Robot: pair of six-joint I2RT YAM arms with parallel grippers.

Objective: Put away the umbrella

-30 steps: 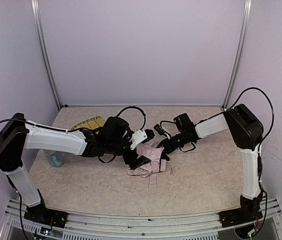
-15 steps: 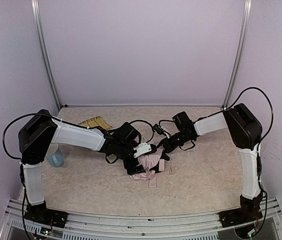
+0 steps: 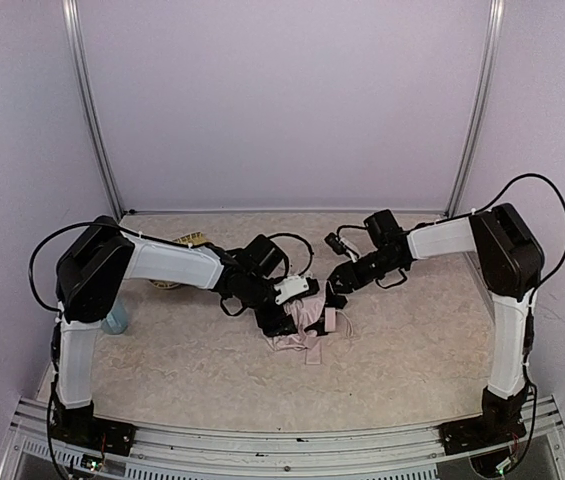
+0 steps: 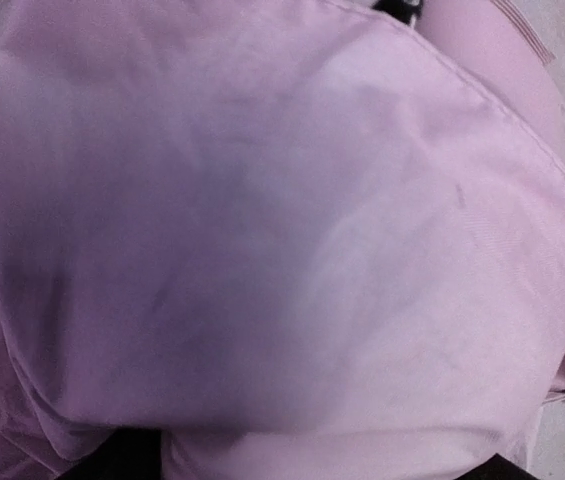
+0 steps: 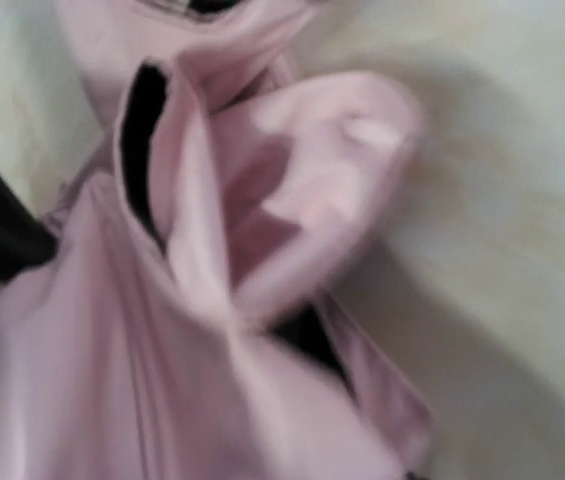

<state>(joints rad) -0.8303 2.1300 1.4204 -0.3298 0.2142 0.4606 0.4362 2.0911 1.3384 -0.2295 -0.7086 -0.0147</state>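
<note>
The umbrella (image 3: 305, 325) lies collapsed in a crumpled pink heap on the table (image 3: 412, 345), just below the centre of the top view and not in any container. The left gripper (image 3: 284, 320) presses onto its left side and the right gripper (image 3: 330, 297) sits at its upper right edge. Both wrist views are filled with pink fabric and black lining, so I cannot tell how far either hand is open or whether it grips anything. At left of centre a woven tray (image 3: 190, 240) shows behind the left arm, and a pale blue cup (image 3: 115, 321) stands at the left edge. The contents of both are hidden.
</note>
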